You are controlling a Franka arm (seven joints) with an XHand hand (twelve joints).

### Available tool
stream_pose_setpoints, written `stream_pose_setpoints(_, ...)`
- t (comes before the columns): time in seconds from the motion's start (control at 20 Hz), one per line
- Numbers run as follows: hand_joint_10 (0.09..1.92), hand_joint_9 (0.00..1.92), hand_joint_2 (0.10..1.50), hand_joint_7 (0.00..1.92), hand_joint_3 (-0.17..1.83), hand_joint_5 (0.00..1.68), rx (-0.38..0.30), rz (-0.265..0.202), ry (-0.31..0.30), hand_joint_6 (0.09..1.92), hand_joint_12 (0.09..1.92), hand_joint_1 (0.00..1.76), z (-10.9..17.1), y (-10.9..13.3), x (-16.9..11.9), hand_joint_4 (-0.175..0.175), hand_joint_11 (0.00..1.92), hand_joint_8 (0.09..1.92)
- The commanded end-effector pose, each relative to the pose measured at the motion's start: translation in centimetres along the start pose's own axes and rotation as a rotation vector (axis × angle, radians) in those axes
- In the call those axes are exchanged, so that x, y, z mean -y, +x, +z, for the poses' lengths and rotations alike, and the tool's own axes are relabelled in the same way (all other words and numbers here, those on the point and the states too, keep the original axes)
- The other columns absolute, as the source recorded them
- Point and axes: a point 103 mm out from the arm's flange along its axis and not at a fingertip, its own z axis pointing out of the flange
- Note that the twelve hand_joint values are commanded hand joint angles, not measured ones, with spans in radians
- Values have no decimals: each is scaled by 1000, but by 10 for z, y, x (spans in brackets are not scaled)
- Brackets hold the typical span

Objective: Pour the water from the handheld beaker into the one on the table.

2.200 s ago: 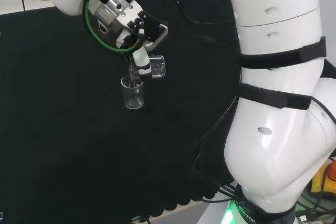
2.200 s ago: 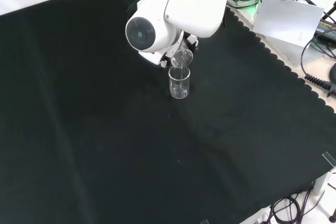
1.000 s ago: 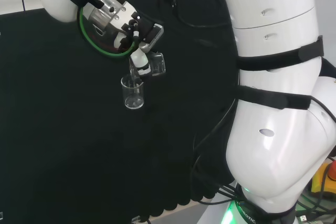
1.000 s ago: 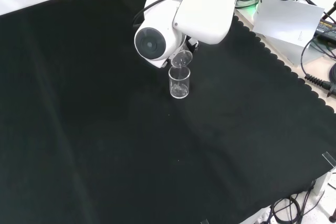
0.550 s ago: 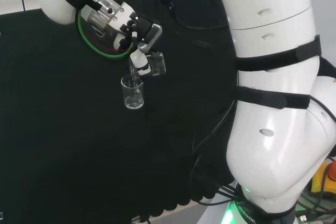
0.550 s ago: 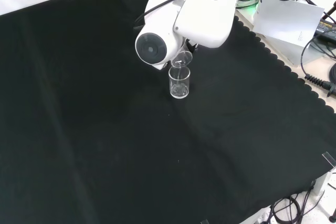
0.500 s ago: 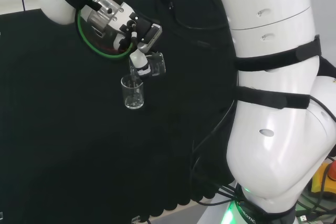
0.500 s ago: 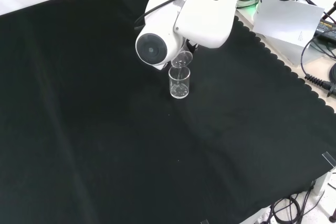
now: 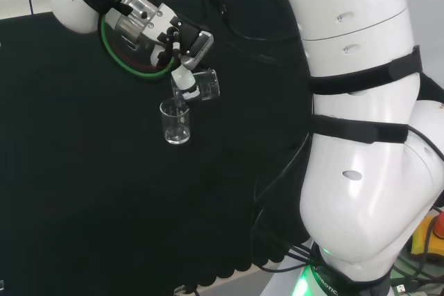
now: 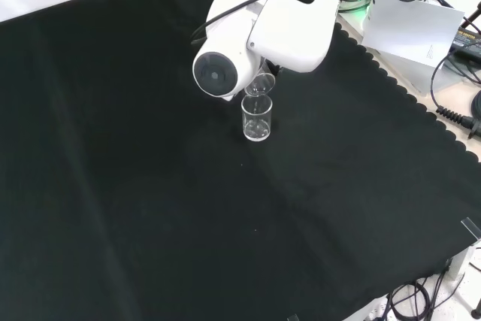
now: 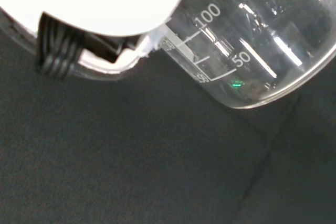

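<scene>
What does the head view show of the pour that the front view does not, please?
The head view shows the hand with its fingers curled round the held beaker, which lies tipped on its side, mouth toward the beaker on the cloth. The front view shows the arm's white link with a round grey cap in front of the hand, and papers and cables past the cloth's scalloped edge. Both show the held beaker's lip just over the standing beaker's rim.

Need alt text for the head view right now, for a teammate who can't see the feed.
The hand holds a clear beaker tipped on its side, its mouth over a second clear beaker standing upright on the black cloth. The arm's big white links stand at the right.
</scene>
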Motion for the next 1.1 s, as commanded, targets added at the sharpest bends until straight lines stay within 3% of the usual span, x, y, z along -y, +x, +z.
stream_pose_setpoints(0.05,858,1525,560,1204,932,1147,4,4,11,994,841,1303,0,-1,0,-175,1183,975)
stream_pose_setpoints(0.8,860,1525,559,1203,933,1146,4,-1,20,995,842,1303,-3,-1,3,-175,1183,976)
stream_pose_setpoints(1.1,860,1525,559,1203,934,1146,-16,-15,-17,996,843,1302,-5,-2,4,-175,1183,977)
